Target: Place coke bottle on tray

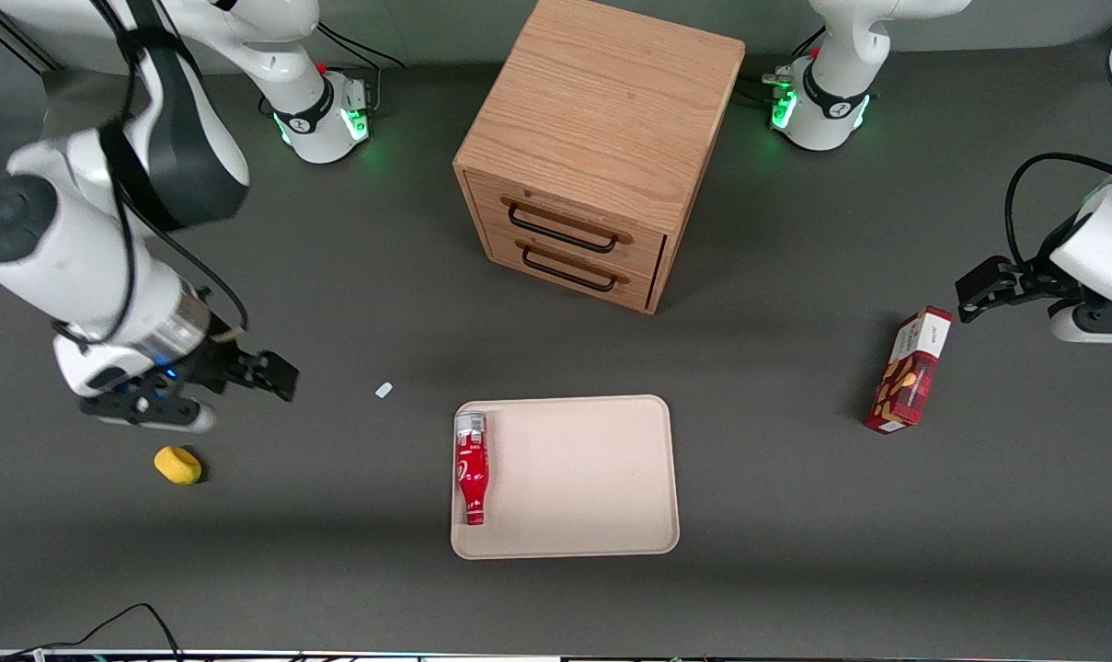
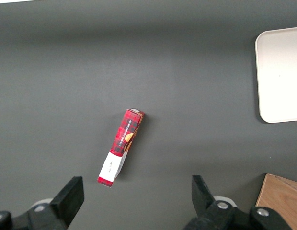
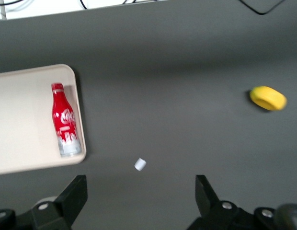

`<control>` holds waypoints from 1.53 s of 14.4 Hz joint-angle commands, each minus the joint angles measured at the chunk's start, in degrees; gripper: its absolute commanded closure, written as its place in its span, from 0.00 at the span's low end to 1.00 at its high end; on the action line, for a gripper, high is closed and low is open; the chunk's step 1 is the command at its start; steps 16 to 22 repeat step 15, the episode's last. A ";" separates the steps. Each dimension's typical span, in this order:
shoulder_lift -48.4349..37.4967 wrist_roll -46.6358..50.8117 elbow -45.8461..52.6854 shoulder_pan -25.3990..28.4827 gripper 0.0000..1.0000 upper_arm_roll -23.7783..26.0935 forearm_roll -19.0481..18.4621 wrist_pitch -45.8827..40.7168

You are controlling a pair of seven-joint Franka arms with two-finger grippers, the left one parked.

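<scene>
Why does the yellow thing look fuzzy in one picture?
In the right wrist view the yellow object is smeared, the coke bottle on the tray slightly soft. In the front view it looks sharper, lying nearer the camera than the open gripper; green lights glow on the arm bases.

slim red coke bottle (image 1: 471, 467) lying in flat beige rectangular tray (image 1: 583, 478), along its working-arm rim | black two-finger gripper (image 1: 208, 386), fingers apart, above dark grey surface (image 1: 353, 570), at bottle's 10 o'clock, well apart | small yellow rounded object (image 1: 178, 464) near gripper, nearer camera

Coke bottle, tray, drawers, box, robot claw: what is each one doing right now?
coke bottle: lying flat on the tray, along one short edge.
tray: flat on the table, holding only the bottle.
cabinet drawers: both closed.
snack box: lying on the table.
gripper: open, empty, away from the tray.
</scene>
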 commanded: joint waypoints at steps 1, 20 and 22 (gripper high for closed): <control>-5.88 -4.62 -3.30 -2.46 0.00 -0.57 3.80 -3.47; -10.37 -16.49 1.01 -4.30 0.00 -6.46 8.56 -16.67; -10.37 -16.49 1.01 -4.30 0.00 -6.46 8.56 -16.67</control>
